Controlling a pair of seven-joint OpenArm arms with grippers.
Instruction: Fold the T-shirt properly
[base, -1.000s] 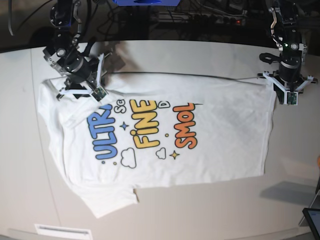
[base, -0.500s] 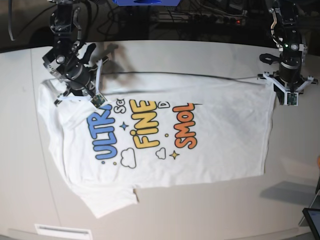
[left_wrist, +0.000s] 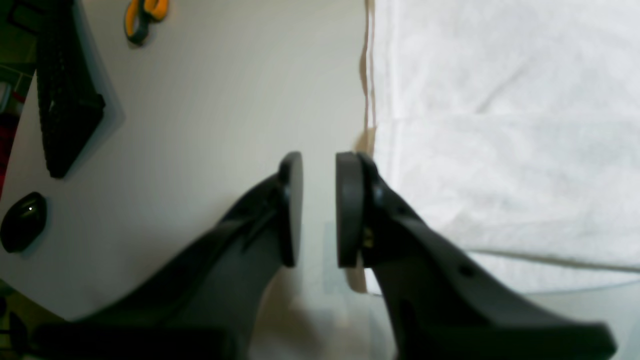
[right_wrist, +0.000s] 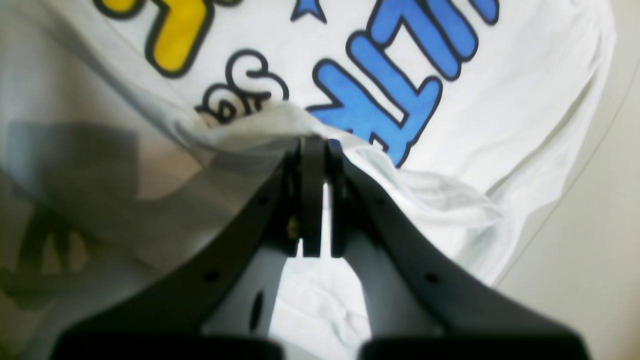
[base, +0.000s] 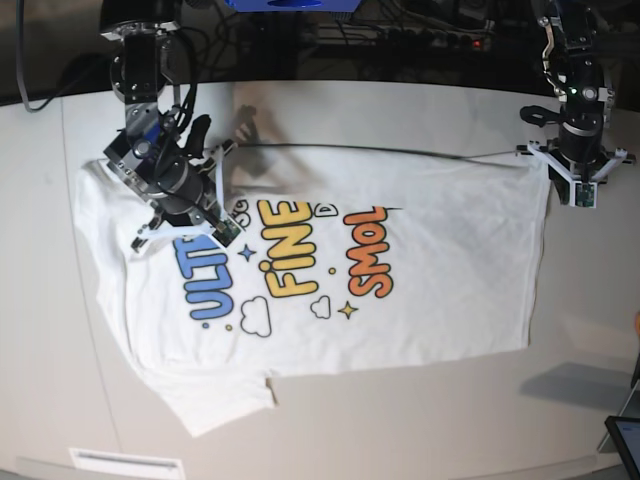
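Closest to my right wrist camera, the right gripper (right_wrist: 316, 150) has its black, curved plastic jaws pinched tight on a raised fold of the large white cotton T-shirt (right_wrist: 440, 125), the thin cloth tenting over the tips just beside the glossy blue block letters. In my left wrist view, the left gripper (left_wrist: 320, 210) stands with a narrow gap between its flat, rounded pads, holding nothing, above the smooth pale grey table (left_wrist: 225, 100) just beside the shirt's softly creased hem. Farther off, from the base view, I see the shirt (base: 440, 270) partly folded on the tabletop, some of its print covered.
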